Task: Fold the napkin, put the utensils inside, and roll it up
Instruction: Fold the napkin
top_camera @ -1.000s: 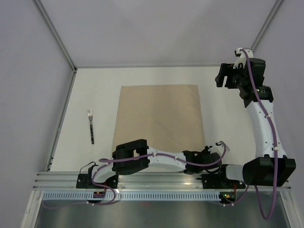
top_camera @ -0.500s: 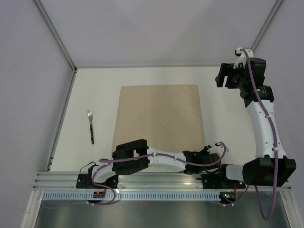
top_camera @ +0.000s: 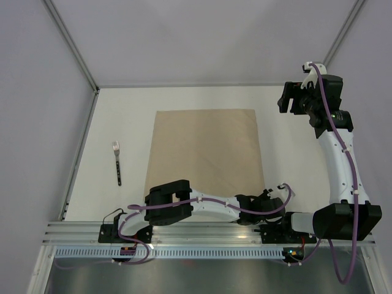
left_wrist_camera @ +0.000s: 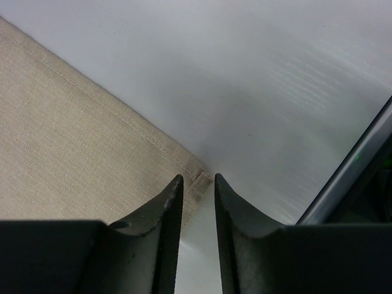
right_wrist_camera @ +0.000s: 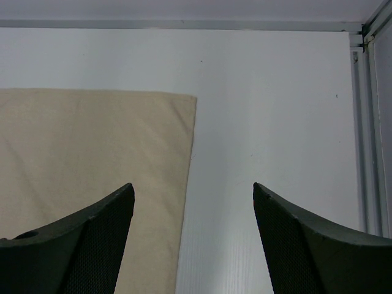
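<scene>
Straddling the napkin (left_wrist_camera: 73,159) corner, left jaws nearly meet, their grip unclear.

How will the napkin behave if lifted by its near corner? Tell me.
Probably floppy: the napkin is thin woven cloth lying flat, so lifted by one corner it should drape. Likely light; its stitched hem may give the fingers purchase. Pushed, it might bunch rather than slide whole on the smooth table.
</scene>
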